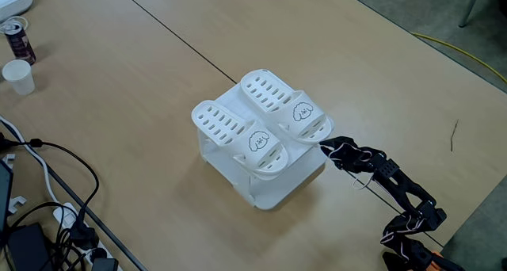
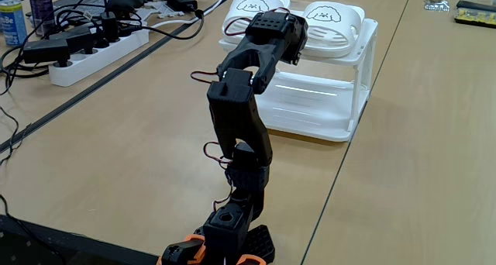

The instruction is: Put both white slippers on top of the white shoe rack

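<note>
- Both slippers (image 1: 238, 128) (image 1: 289, 106) lie side by side on top of the rack (image 1: 273, 188), dog faces toward the arm; its lower shelf (image 2: 310, 114) looks bare.
- In a fixed view, a paper cup (image 1: 18, 76) and a can (image 1: 16, 37) stand close together at the left; cables (image 1: 55, 184) trail nearby.
- The black arm (image 2: 236, 118) stretches low toward the rack, gripper (image 1: 326, 146) at its top edge by the nearer slipper; whether the fingers are open cannot be told.

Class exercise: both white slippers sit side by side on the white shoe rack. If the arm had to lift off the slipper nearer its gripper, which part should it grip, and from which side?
Probably the plain strap of the nearer slipper, from the gripper's side. The strap arches above the sole, leaving a gap for one of the jaws, and its open toe end faces the arm. The other slipper blocks the far flank on the shoe rack.
</note>
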Motion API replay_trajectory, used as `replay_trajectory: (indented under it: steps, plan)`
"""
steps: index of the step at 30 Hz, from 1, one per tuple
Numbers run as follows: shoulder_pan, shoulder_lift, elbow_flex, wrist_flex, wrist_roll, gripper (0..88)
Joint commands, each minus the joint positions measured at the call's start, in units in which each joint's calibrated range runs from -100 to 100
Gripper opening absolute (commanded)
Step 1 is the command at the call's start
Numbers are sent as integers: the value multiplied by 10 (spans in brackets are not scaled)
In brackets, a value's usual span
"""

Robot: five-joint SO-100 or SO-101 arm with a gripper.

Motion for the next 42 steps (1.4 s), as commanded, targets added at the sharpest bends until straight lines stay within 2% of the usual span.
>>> replay_trajectory:
  steps: [1,19,27,32,34,42]
  plan:
    - [1,-2,-46,-13,4,8]
    - [5,66,-116,-12,4,8]
    - [0,-43,-18,-11,4,8]
    - [6,-174,138,-18,4,8]
    - [14,-236,219,-64,4,8]
    - [39,-400,555,-517,4,8]
